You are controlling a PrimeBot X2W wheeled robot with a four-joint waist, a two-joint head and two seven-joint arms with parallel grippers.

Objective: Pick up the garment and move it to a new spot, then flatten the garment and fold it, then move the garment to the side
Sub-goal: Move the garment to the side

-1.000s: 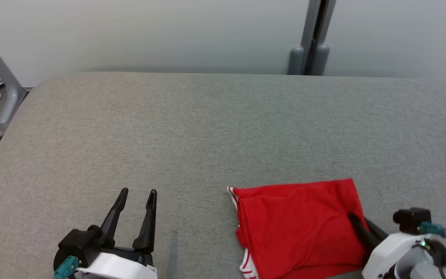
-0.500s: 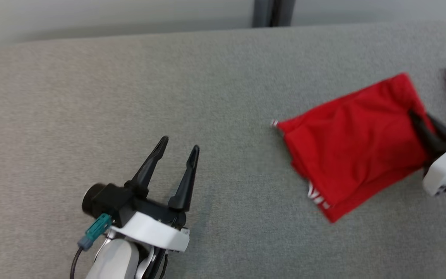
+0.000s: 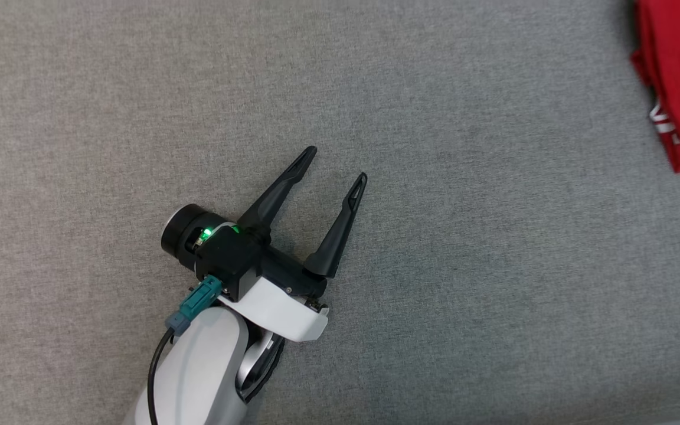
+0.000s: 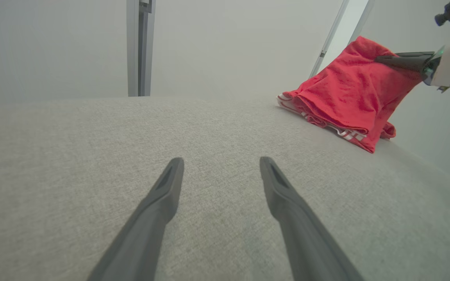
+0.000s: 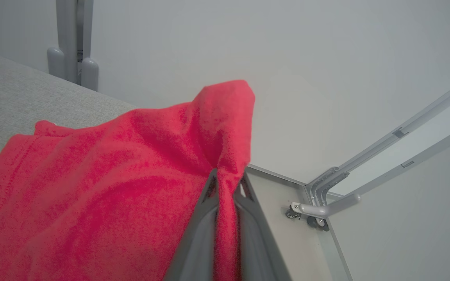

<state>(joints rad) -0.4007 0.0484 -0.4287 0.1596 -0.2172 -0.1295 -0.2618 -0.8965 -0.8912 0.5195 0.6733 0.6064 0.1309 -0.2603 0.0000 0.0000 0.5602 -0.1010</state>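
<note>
Two pincers: left pincer (image 3: 339,162) wide over grey table (image 3: 493,265), right pincer (image 5: 228,179) clamped on red garment (image 5: 111,187), post (image 5: 72,35) behind.

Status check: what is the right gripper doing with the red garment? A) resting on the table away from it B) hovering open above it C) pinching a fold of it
C: the right wrist view shows the right gripper shut on a raised fold of the red garment.

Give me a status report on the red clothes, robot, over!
Left gripper open, above grey table. Right gripper shut on red garment edge. Garment folded, one side lifted. Nothing seen in its way, over.
</note>
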